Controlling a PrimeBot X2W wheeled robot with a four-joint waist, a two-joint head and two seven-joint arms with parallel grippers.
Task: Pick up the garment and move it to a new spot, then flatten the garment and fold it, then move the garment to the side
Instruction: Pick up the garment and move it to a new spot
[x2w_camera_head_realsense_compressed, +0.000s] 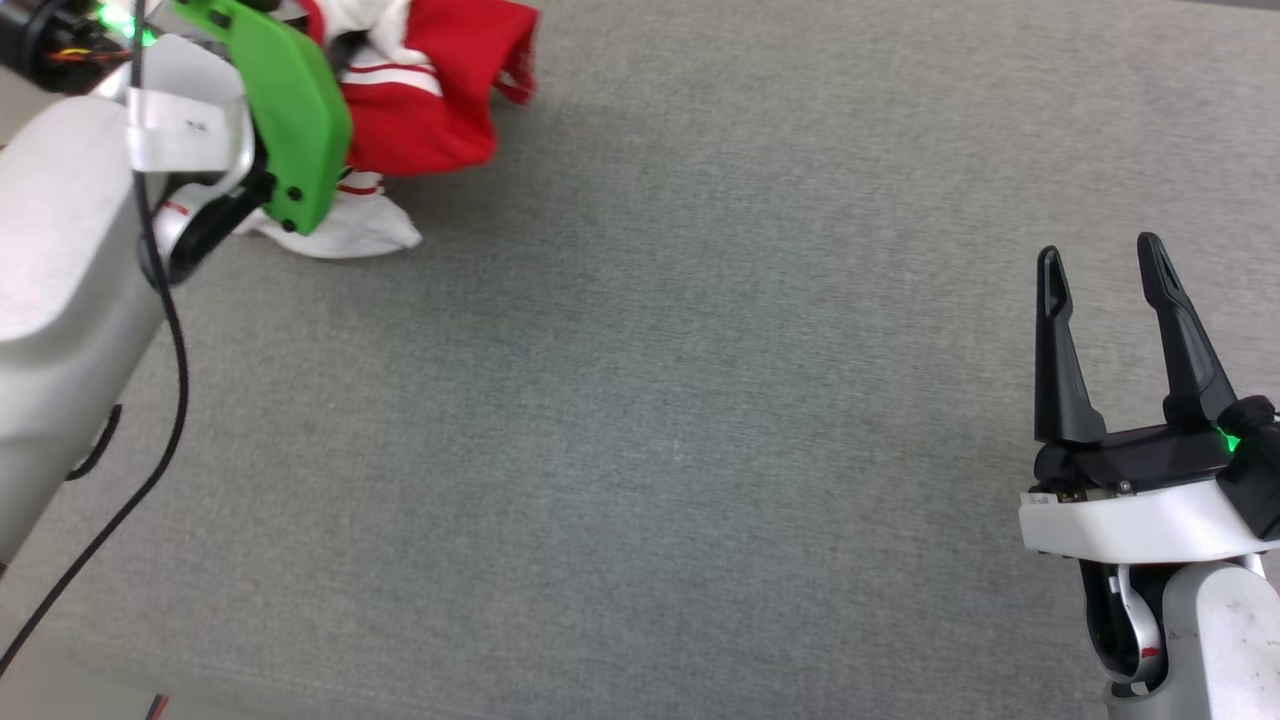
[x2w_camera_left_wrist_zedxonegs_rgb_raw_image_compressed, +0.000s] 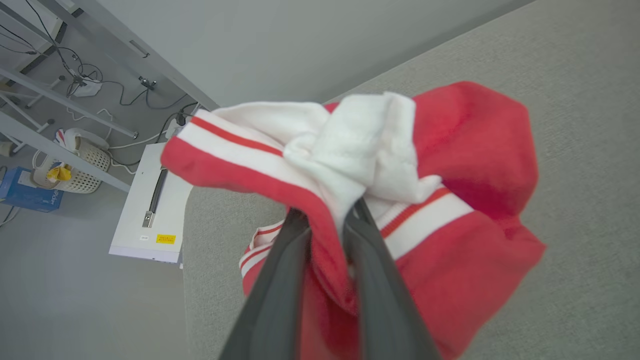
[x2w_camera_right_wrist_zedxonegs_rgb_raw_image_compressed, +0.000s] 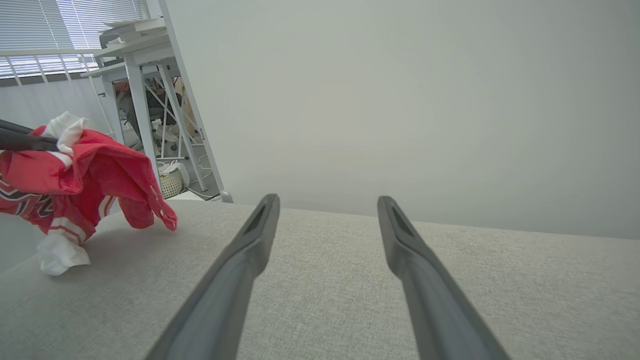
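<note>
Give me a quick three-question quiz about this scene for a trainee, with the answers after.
1. True or false: the right gripper stands open and empty, apart from the garment.
2. The left gripper is: A) wide open, B) shut on the garment, C) pressing the garment flat.
3. Is the garment spread flat or bunched up?
Key: 1 true; 2 B; 3 bunched up.

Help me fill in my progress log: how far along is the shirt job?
Done: the left gripper is shut on the garment, which hangs bunched, a white sleeve touching the grey surface. In hand: lifting it toward a new spot. Left: flattening, folding, moving aside; the right gripper hovers open.
</note>
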